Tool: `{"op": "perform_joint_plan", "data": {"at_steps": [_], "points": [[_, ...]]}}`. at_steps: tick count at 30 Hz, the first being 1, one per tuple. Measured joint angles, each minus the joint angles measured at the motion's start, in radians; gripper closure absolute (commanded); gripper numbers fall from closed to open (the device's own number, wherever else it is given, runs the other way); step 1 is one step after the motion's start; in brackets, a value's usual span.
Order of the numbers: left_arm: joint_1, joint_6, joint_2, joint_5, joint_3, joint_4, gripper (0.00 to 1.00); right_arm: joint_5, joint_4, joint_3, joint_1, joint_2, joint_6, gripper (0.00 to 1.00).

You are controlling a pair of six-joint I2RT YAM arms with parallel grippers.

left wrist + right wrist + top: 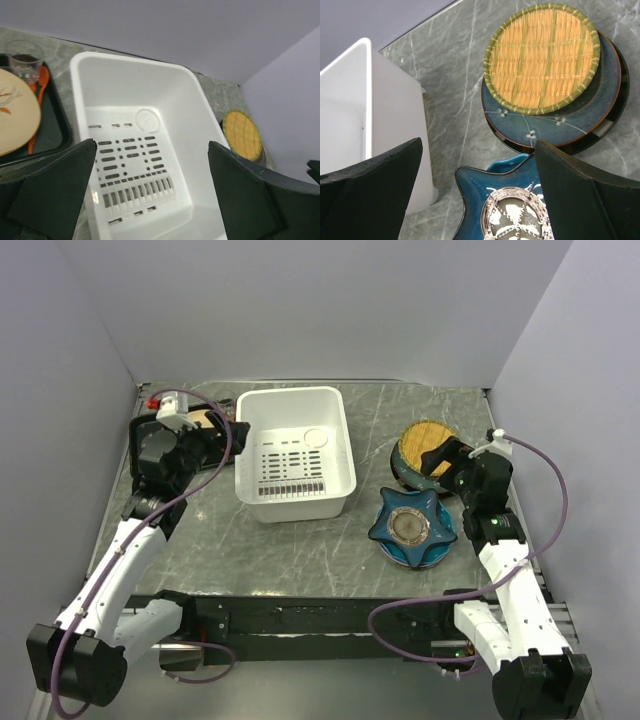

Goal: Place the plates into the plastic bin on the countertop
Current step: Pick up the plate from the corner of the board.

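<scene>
The white plastic bin point(296, 508) stands empty on the countertop point(300, 555), left of middle. A blue star-shaped plate point(385, 530) with a round silver-patterned centre lies to its right. Behind it a yellow woven-look plate point(418, 443) rests on a large dark teal plate point(560, 125) atop a stack. My right gripper point(441, 460) is open and empty, above the gap between the star plate point(480, 200) and the stack point(542, 57). My left gripper point(218, 436) is open and empty at the bin's left side, looking into the bin point(80, 100).
A flat black tray point(59, 127) at the far left holds a tan plate point(15, 120), a clear cup point(25, 59) and an orange spoon point(42, 80). White walls close the back and sides. The bin's left wall is close to the left fingers point(55, 190).
</scene>
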Motion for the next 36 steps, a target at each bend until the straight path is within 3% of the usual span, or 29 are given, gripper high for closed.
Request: {"op": "perform_joint_plan", "data": {"at_steps": [18,36], "points": [[-0.182,0.033,0.027,0.077,0.153,-0.142,0.01,-0.002,-0.082,0.0,-0.043,-0.008,0.01,0.0],[-0.528,0.03,0.209,0.052,0.251,-0.155,0.01,-0.037,-0.091,-0.006,-0.063,-0.017,0.01,0.0]]}}
